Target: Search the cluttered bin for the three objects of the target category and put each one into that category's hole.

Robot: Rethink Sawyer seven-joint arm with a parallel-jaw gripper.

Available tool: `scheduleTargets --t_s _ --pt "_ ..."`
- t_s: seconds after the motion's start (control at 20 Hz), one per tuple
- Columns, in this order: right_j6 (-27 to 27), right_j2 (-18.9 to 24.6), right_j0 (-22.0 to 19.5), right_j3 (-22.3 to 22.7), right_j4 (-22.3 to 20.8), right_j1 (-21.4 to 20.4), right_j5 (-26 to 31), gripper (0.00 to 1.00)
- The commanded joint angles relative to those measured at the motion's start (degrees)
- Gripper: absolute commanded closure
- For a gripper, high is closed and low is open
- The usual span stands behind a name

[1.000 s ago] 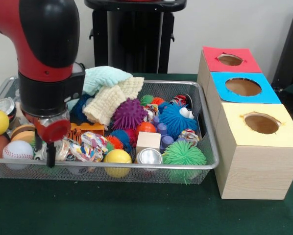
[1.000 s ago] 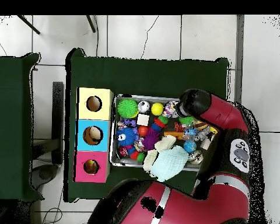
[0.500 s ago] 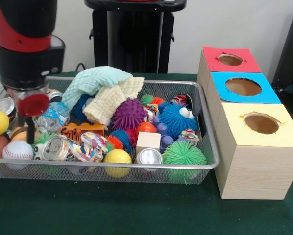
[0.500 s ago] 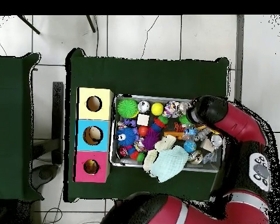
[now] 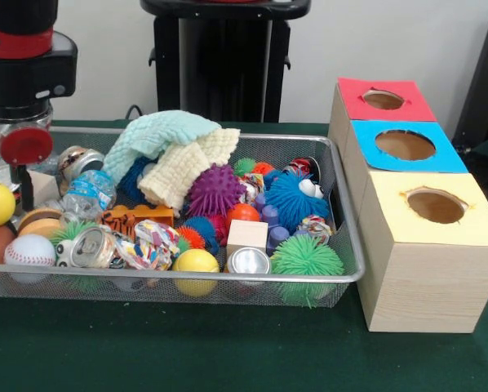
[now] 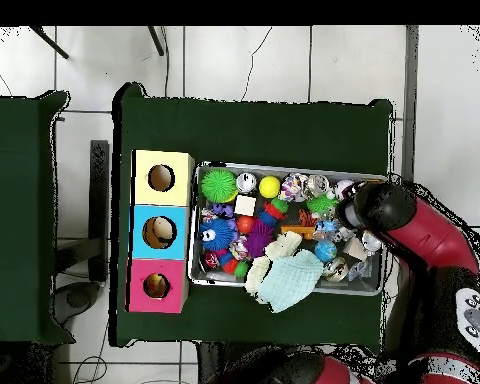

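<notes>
The arm hangs upright over one end of the wire-mesh bin (image 5: 342,273), its gripper (image 5: 19,192) just above the balls and cans; whether it is spread or closed I cannot tell. Soft knitted cloths (image 5: 175,147) drape over rubbery spiky balls (image 5: 215,189). Beside the bin's other end stand three wooden boxes (image 5: 423,269), each with a round hole (image 5: 434,206).

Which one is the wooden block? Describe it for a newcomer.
Look in the wire mesh bin, along its near wall, towards the boxes. The wooden block sits between the yellow ball and green spiky ball: the only plain, pale, square-cornered thing there.
</notes>
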Motion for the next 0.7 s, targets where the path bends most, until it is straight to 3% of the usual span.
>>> scheduleTargets --t_s 0.05,0.7 --pt "-1.6 8.1 -0.4 8.4 -3.6 0.3 -4.0 0.00" --pt "2.4 6.9 2.4 8.5 -2.7 1.8 -5.3 0.00"
